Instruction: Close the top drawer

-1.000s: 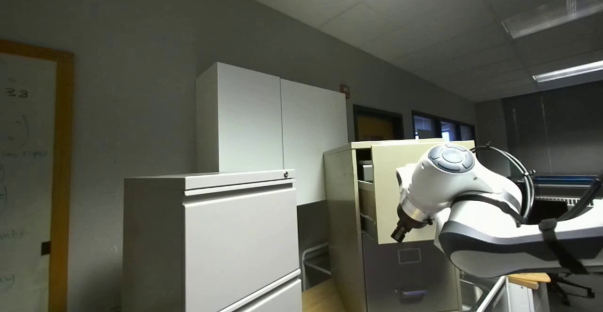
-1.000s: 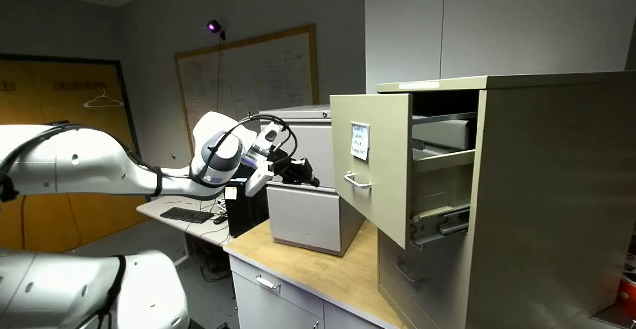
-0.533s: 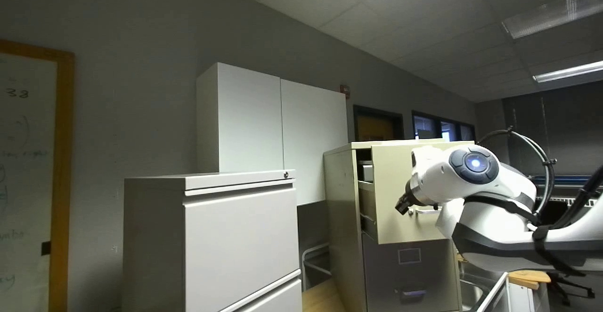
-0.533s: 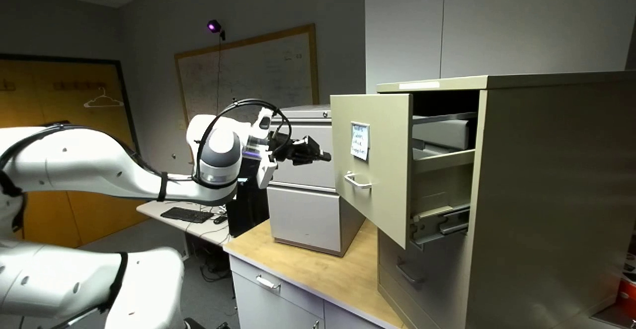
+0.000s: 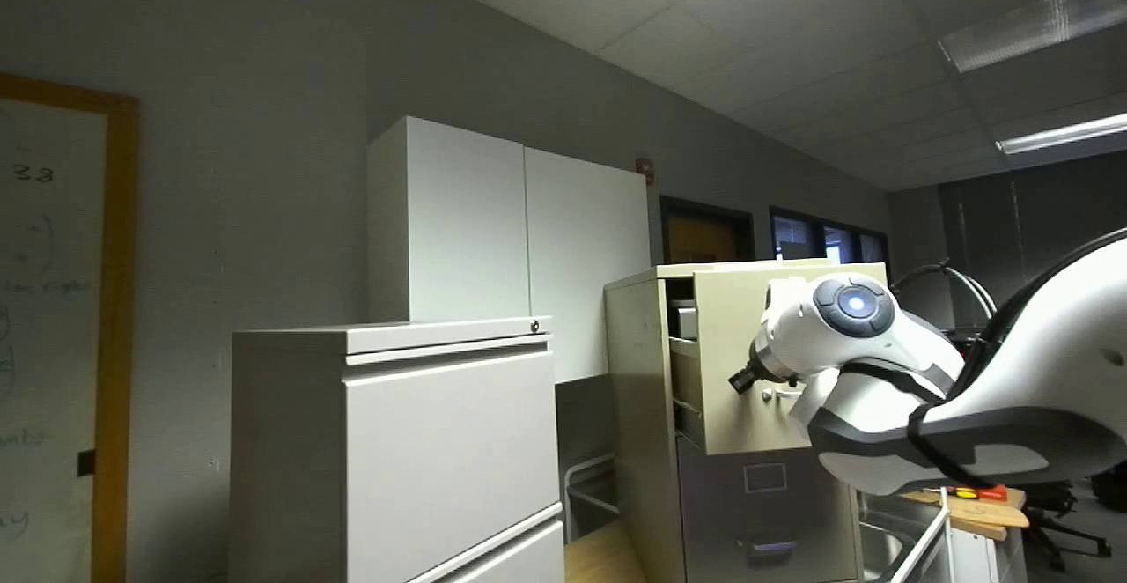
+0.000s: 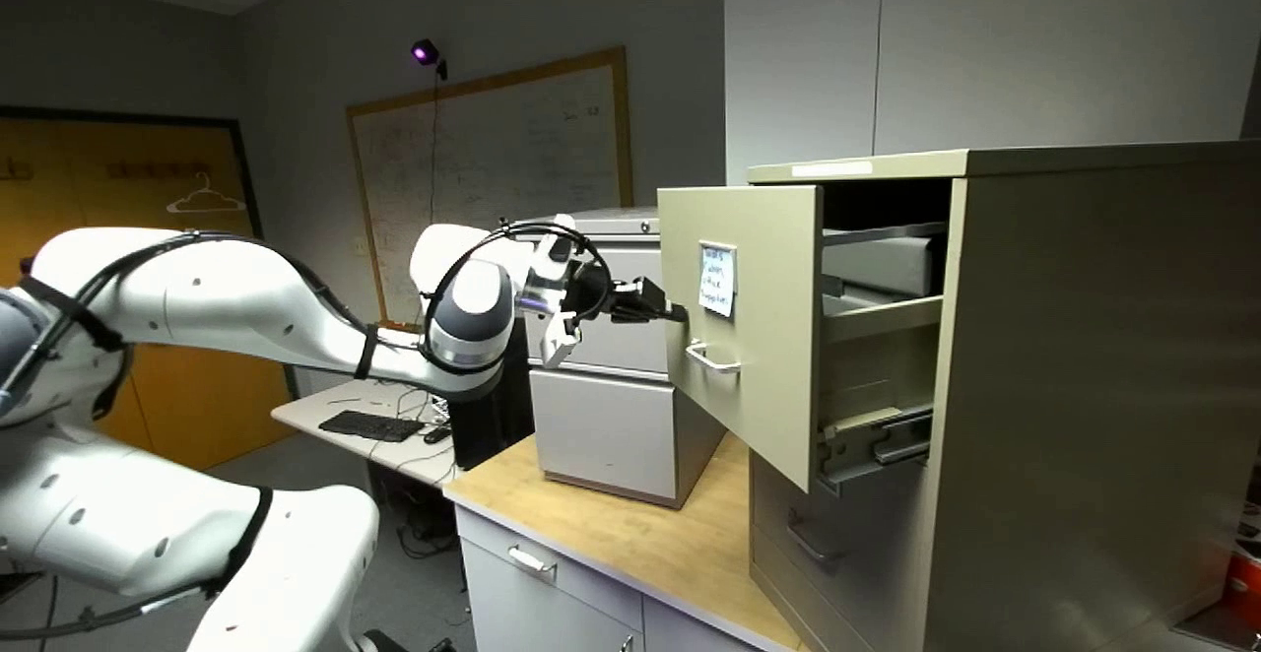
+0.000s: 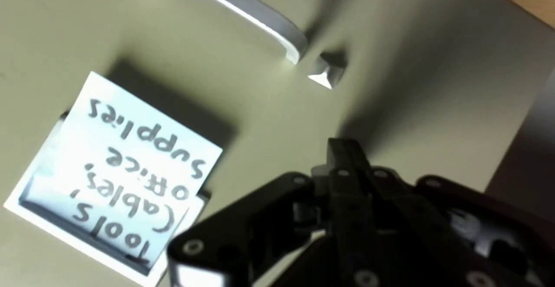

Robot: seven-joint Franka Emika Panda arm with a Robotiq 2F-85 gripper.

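Top drawer juts well out, uppermost in the tan filing cabinet. Gripper fingers are together, nothing seen between them; tips at the drawer front, to one side of the label and handle. Contact cannot be confirmed. Step in hand, as judged: onset of the push. Next move calls for a steady, straight push inward. Inside the drawer: apparently a grey box, partly hidden. Lower drawer sits shut.

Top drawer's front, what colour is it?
Pale beige; the top drawer's front shows best in an exterior view.
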